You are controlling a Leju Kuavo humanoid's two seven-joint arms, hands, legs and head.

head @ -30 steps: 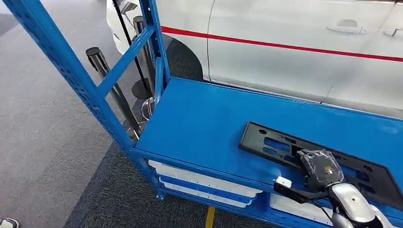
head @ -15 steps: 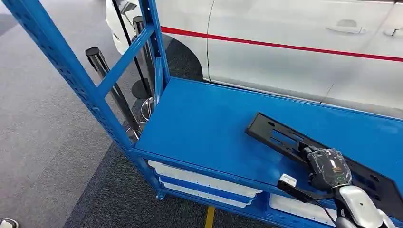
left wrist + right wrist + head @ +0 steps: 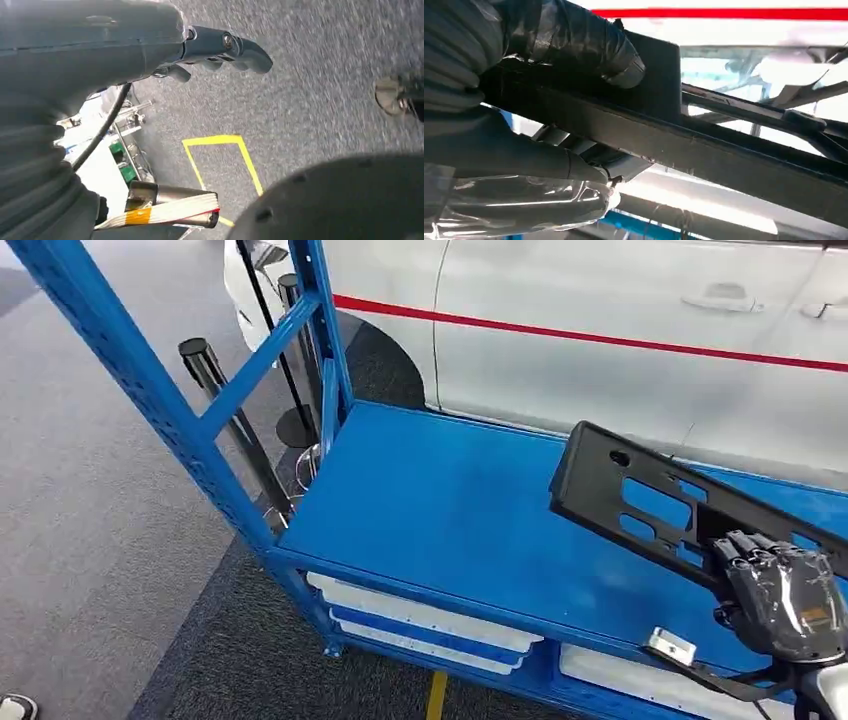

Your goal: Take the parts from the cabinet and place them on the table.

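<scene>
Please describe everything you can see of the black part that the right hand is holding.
The black part is a flat, long frame that looks like matt plastic, with rectangular cut-outs and a round hole near its end. The right hand grips its near edge and holds it tilted, its far end raised over the blue shelf.

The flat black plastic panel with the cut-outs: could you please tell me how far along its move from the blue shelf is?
Done: the right hand grips the flat black plastic panel with rectangular cut-outs by its near edge, and its far end is tilted up off the blue metal shelf. In hand: lifting it clear. Left: carrying it away and setting it down; no table is visible here. The left hand hangs over grey carpet, holding nothing.
</scene>
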